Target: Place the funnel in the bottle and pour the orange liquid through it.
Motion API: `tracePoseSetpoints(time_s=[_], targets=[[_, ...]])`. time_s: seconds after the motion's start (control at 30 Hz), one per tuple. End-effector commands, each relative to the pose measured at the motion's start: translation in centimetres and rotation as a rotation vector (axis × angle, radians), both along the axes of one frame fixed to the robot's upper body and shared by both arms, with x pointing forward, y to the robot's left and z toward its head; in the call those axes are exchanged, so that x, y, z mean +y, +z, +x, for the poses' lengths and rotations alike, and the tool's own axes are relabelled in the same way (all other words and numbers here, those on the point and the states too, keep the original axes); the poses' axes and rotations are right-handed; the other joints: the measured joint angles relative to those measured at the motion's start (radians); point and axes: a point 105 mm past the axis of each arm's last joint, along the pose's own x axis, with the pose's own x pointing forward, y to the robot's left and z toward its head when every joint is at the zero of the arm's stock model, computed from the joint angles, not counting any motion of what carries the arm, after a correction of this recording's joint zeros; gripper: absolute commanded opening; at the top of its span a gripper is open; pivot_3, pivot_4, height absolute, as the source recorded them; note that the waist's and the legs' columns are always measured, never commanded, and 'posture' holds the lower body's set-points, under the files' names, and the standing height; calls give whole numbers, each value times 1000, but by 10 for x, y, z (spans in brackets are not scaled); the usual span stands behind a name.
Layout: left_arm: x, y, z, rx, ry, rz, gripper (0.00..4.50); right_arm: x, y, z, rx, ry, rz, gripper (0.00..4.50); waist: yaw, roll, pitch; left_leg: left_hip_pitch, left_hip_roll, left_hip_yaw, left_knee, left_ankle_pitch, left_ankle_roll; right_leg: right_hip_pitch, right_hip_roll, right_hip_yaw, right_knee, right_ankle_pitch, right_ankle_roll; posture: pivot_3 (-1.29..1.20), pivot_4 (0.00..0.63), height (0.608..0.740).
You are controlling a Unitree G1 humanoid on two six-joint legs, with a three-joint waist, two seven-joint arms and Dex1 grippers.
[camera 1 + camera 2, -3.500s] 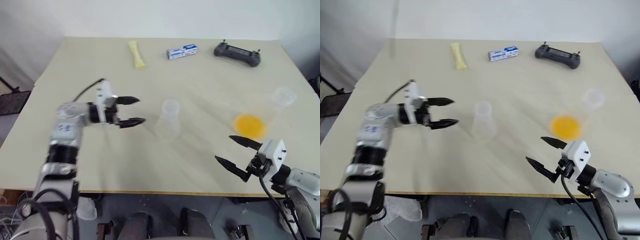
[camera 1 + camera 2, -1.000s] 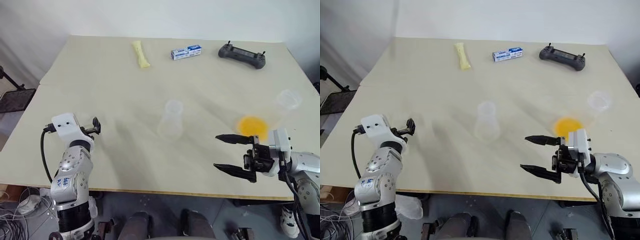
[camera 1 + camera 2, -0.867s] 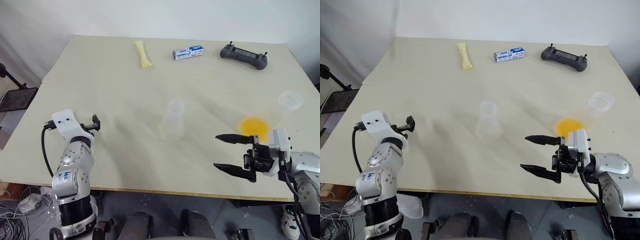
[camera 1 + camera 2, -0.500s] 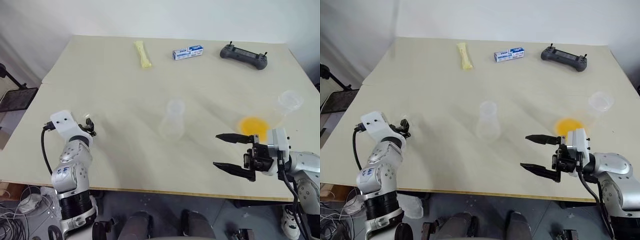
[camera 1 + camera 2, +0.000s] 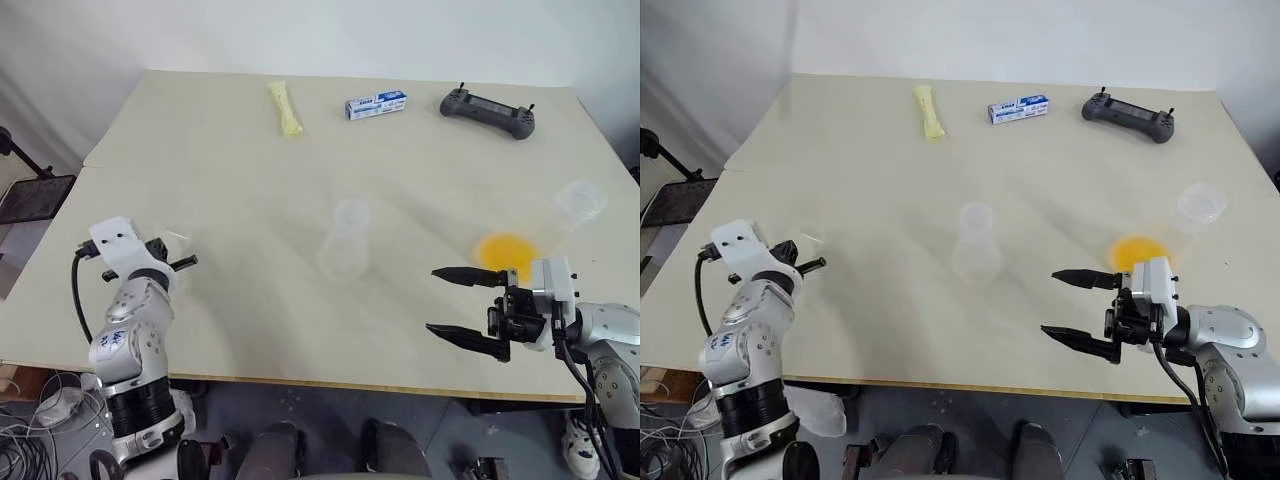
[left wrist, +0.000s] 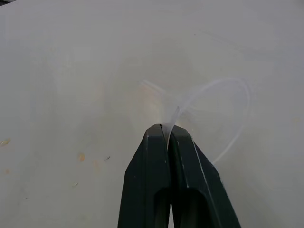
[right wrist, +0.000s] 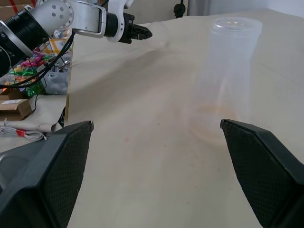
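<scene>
Left gripper (image 6: 166,127) is pinched tight on the thin rim of the funnel (image 6: 223,114), clear plastic, cone lying against the table (image 5: 250,150) by its left edge. In the head view that gripper (image 5: 183,263) sits well left of the bottle (image 5: 345,240), and the funnel there is only a faint clear shape just beyond the fingertips. Right gripper (image 5: 462,305) is spread wide, nothing between the fingers, hovering near the front edge, to the right of the bottle and nearer the front. The bottle stands upright around table centre, neck open. The orange liquid (image 5: 505,250) is a shallow pool in the base of a clear cup (image 5: 570,210), well right of the bottle, just behind the right gripper. The cup's pose is hard to read. Far side from the bottle: pale yellow packet (image 5: 285,108) to the back left, small blue-and-white box (image 5: 376,103) to its right, dark handheld controller (image 5: 487,105) back right. Right wrist view has the bottle (image 7: 223,76) close ahead between the open fingers.
</scene>
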Motion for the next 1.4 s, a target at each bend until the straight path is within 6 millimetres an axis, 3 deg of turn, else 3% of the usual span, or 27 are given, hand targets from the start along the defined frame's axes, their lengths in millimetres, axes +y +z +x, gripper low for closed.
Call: tracePoseSetpoints(time_s=[0.03, 0.3, 0.5, 0.73, 0.83, 1.07, 1.17, 1.4], targets=[[-15, 41, -2, -184, -163, 109, 53, -3, 8, 0, -49, -16, 3, 4500, -1, 0, 0, 0, 0, 0, 0, 0, 0, 0, 0, 0, 0, 0, 0, 0, 150, 740], [-62, 72, -2, -244, -631, 174, 53, -5, 11, 1, -88, -57, 6, 4500, -4, 0, 0, 0, 0, 0, 0, 0, 0, 0, 0, 0, 0, 0, 0, 0, 150, 740], [-104, 106, -4, -237, -1091, 220, 53, 0, 14, -2, -125, -102, 21, 4500, 0, 0, 0, -1, 0, -2, 0, 0, 0, 0, 1, -1, 0, 0, 0, 0, 150, 740], [-127, 125, -1, -179, -1341, 108, 53, 1, 16, -7, -147, -148, 28, 4500, -12, 0, 0, 0, 1, -1, 0, 0, 0, 0, 3, -2, 0, 0, 0, 0, 150, 740], [-137, 125, -1, -75, -1472, 99, 53, -1, 17, -9, -157, -175, 27, 4500, -13, 0, 1, 0, 2, -1, 1, 0, 0, 0, 5, -2, 0, 0, 0, 0, 150, 740], [-150, 145, -5, -15, -1689, 54, 53, -2, 16, -13, -164, -221, 31, 4500, -16, 0, 1, -1, 2, 0, 1, 0, 0, 0, 5, -2, 0, 0, 1, 0, 150, 740], [-150, 137, -10, 91, -1794, 126, 53, -2, 16, -15, -168, -244, 37, 4500, -24, 0, 1, -1, 2, 1, 0, 0, 0, -1, 5, -2, 0, 0, 0, 0, 150, 740], [-154, 137, 7, 183, -1837, 197, 53, 1, 13, -18, -173, -269, 55, 4500, -26, 0, 1, -1, 2, 2, 1, 0, 0, -1, 6, -1, 0, 0, 1, 0, 150, 740]])
